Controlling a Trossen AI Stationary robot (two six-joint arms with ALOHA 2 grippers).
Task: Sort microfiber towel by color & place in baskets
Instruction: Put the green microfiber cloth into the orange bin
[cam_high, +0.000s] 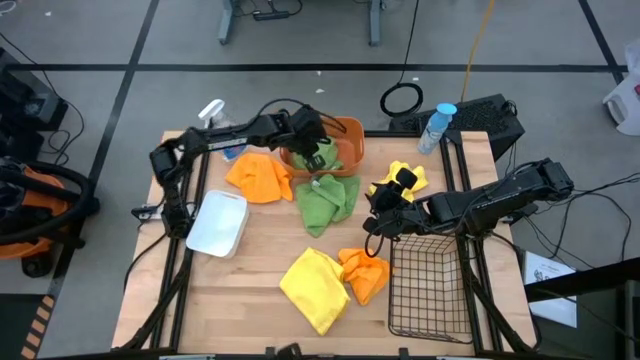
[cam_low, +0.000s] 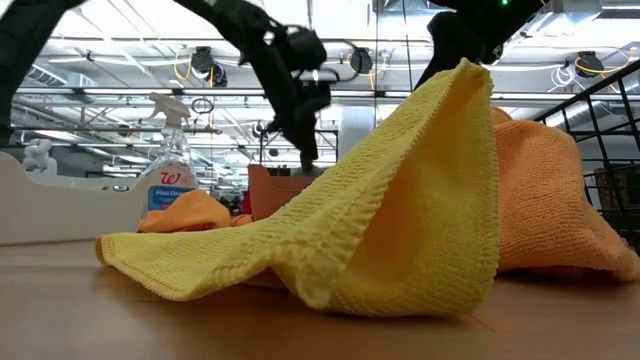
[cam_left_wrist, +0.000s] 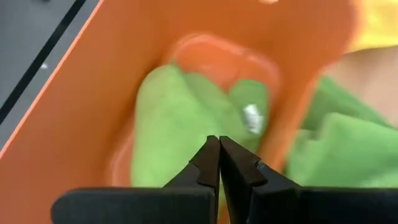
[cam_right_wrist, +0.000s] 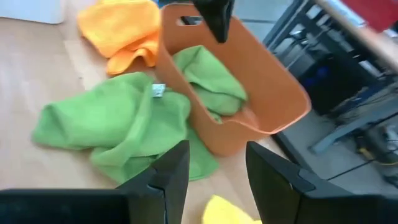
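Wooden table (cam_high: 260, 300) strewn with towels; grey taped floor (cam_high: 300, 90) around; left claw (cam_left_wrist: 219, 155) pressed together, right claw (cam_right_wrist: 214, 171) spread.

The place looked like a robotics lab or industrial workshop hall. A pale wooden work table (cam_high: 260, 300) stood on a grey concrete floor (cam_high: 300, 100) marked with dark tape lines, black cables (cam_high: 400, 98) lying coiled on it. Across the table, the room beyond showed a high open ceiling with exposed steel trusses (cam_low: 120, 70), ducts and hanging lights, and the metal legs of another bench (cam_high: 228, 25) stood nearby.
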